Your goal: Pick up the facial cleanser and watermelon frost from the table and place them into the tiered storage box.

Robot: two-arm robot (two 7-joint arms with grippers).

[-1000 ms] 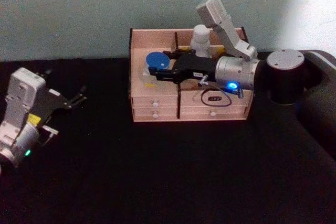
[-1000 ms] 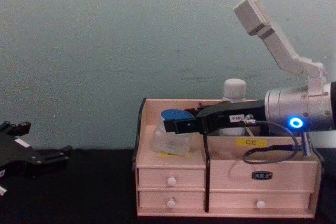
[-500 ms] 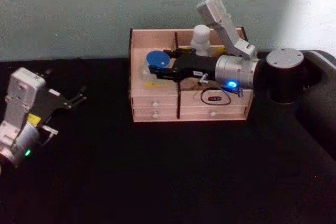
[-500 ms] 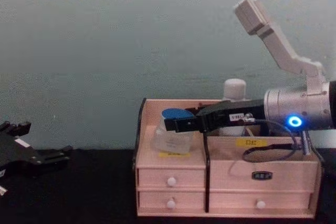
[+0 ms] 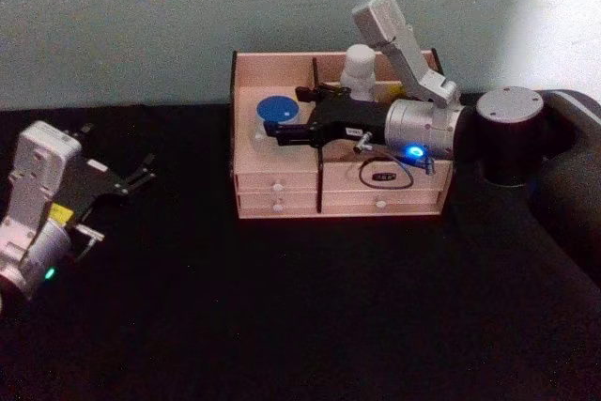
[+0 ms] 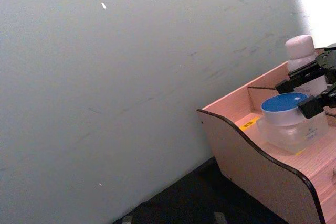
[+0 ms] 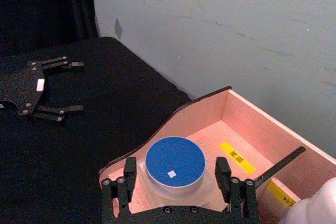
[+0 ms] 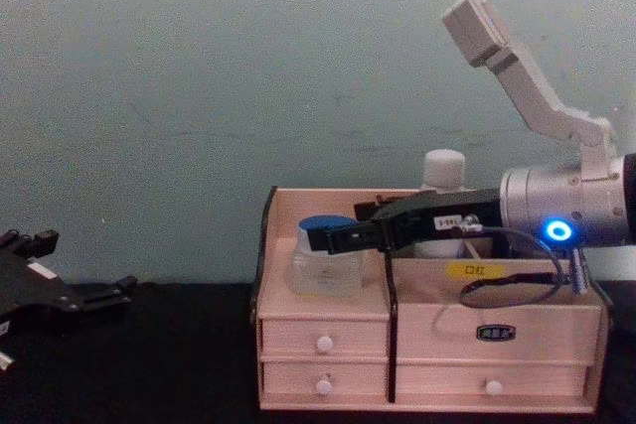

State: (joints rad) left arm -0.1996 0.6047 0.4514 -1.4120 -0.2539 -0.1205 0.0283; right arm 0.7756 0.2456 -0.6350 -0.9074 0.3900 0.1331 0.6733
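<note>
Head view: right pincer (image 5: 279,131) reaches level over tiered storage box (image 5: 282,77); fingers apart, flanking watermelon frost (image 5: 274,111).

The right arm extended leftward from the robot's right side, wrist roughly level, blue indicator lit. The right claw (image 5: 277,131) had its fingers (image 7: 129,169) spread apart. The left arm rested low at the left; the left claw (image 5: 141,178) had its fingers apart.

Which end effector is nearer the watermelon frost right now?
Right. The right end effector straddles the watermelon frost in the tiered storage box, a finger on each side. The left end effector sits open over the table, well off to the box's left.
</note>
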